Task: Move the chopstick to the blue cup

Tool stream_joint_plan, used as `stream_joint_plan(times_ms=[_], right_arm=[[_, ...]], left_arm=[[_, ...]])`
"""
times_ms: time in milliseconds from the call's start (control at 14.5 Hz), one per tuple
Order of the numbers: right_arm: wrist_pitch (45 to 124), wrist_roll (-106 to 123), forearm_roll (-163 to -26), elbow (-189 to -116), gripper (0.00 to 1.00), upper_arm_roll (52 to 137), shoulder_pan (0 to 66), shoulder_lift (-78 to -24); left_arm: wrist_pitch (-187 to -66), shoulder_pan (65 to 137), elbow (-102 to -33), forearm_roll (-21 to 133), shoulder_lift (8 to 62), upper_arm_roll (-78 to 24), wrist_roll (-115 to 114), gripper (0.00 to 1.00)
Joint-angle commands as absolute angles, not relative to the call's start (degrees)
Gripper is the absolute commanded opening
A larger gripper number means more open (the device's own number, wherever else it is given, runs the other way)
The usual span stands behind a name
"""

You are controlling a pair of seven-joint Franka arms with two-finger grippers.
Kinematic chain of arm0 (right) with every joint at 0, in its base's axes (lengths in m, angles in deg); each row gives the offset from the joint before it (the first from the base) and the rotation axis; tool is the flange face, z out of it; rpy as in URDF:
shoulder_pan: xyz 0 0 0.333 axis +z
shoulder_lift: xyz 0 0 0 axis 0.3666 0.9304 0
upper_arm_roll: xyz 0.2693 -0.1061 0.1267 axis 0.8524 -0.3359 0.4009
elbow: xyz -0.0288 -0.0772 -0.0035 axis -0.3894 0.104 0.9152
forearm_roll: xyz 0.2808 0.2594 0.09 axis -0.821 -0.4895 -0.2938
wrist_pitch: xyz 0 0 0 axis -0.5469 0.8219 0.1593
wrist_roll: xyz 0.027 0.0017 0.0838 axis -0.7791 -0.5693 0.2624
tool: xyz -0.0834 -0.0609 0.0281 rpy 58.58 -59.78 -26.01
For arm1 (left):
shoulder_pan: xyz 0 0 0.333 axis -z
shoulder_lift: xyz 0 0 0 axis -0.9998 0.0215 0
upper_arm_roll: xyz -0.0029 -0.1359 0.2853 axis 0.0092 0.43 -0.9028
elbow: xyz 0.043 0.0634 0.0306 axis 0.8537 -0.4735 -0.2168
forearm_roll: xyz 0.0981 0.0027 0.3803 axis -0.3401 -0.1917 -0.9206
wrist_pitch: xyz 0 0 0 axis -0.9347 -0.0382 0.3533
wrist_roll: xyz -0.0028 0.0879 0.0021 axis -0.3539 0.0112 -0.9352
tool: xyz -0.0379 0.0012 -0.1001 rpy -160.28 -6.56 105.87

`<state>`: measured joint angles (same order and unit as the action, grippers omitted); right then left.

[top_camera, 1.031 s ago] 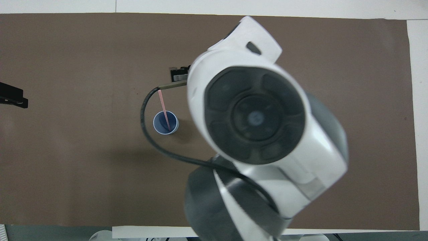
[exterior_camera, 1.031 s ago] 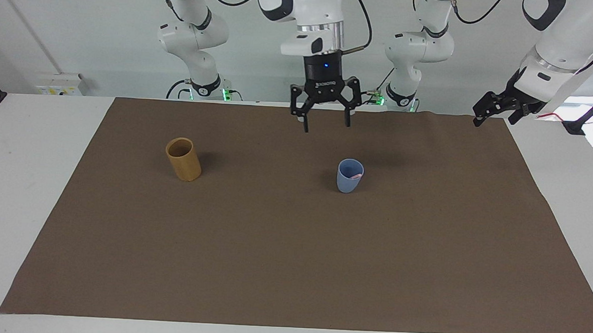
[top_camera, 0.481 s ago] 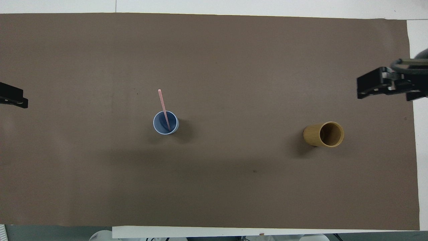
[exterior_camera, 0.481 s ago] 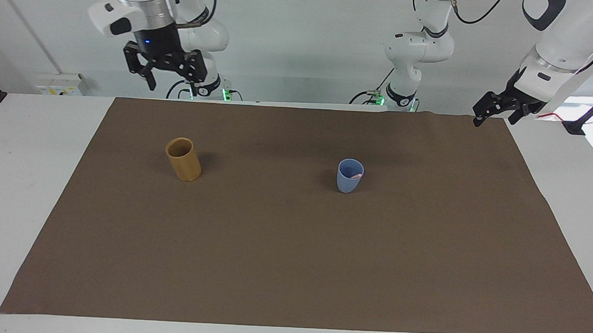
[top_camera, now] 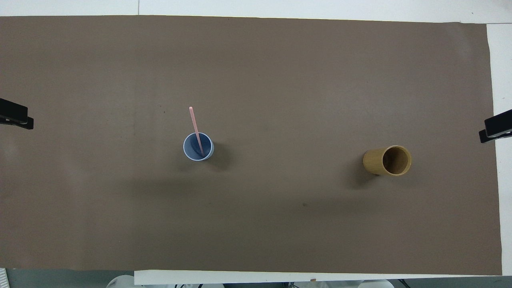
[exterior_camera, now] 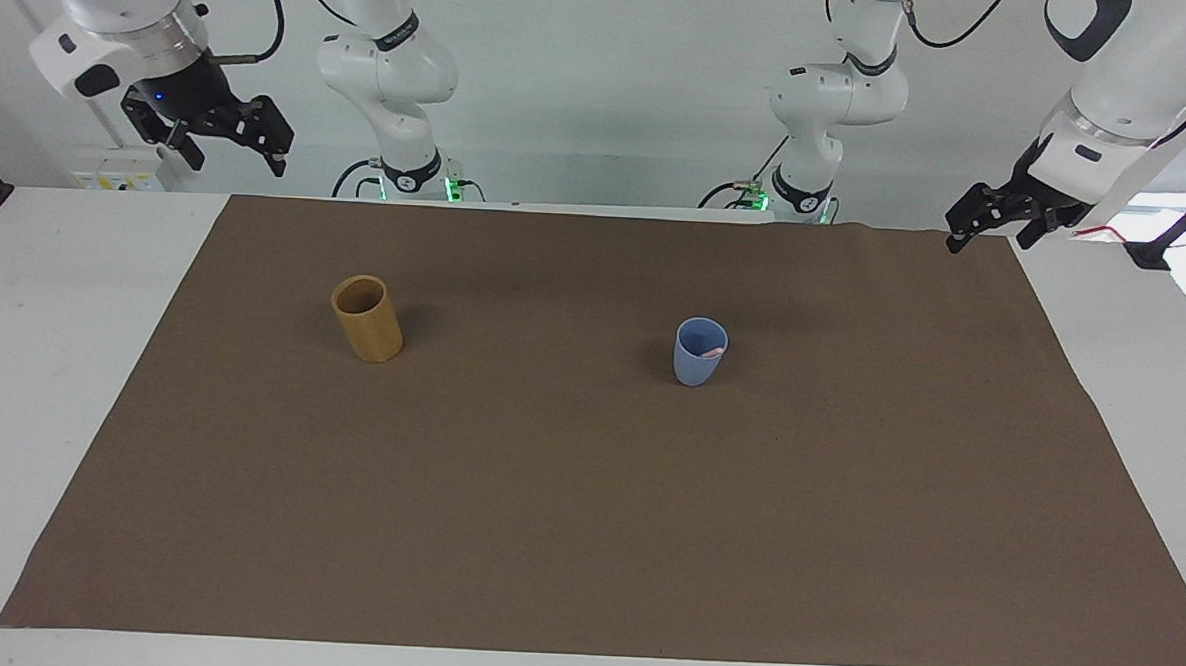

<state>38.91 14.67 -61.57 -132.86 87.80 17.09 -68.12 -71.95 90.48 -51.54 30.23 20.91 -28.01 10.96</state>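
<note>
The light-blue cup (exterior_camera: 699, 353) stands upright on the brown mat (exterior_camera: 584, 533); it also shows in the overhead view (top_camera: 198, 147). A pale pink chopstick (top_camera: 195, 127) stands in it, leaning on the rim, its top tilted away from the robots. In the facing view only a pink bit (exterior_camera: 712, 352) shows at the rim. My right gripper (exterior_camera: 240, 160) is open and empty, raised over the table's edge at the right arm's end; its tip shows in the overhead view (top_camera: 496, 129). My left gripper (exterior_camera: 990, 236) waits open and empty over the mat's corner at the left arm's end, also in the overhead view (top_camera: 14, 114).
A taller tan-yellow cylindrical cup (exterior_camera: 366, 319) stands upright on the mat toward the right arm's end, with nothing visible in it in the overhead view (top_camera: 388, 161). White table (exterior_camera: 51, 369) surrounds the mat.
My right gripper has swung away from near the blue cup to the right arm's end of the table, open throughout. The chopstick stays in the blue cup. The left arm has not moved.
</note>
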Motion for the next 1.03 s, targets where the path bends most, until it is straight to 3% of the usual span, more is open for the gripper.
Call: stream_joint_plan(times_ms=[0,962], right_arm=[[40.57,10.88,-61.69,-135.87,1.00,85.00,18.17,-69.36],[44.00,10.52,-61.78,-137.63,1.00,82.88,18.69,-69.44]], left_arm=[[-71.27,90.00,-51.81,30.64,20.20,-27.99,11.87,1.00],[-71.27,90.00,-51.81,30.64,20.20,-27.99,11.87,1.00]])
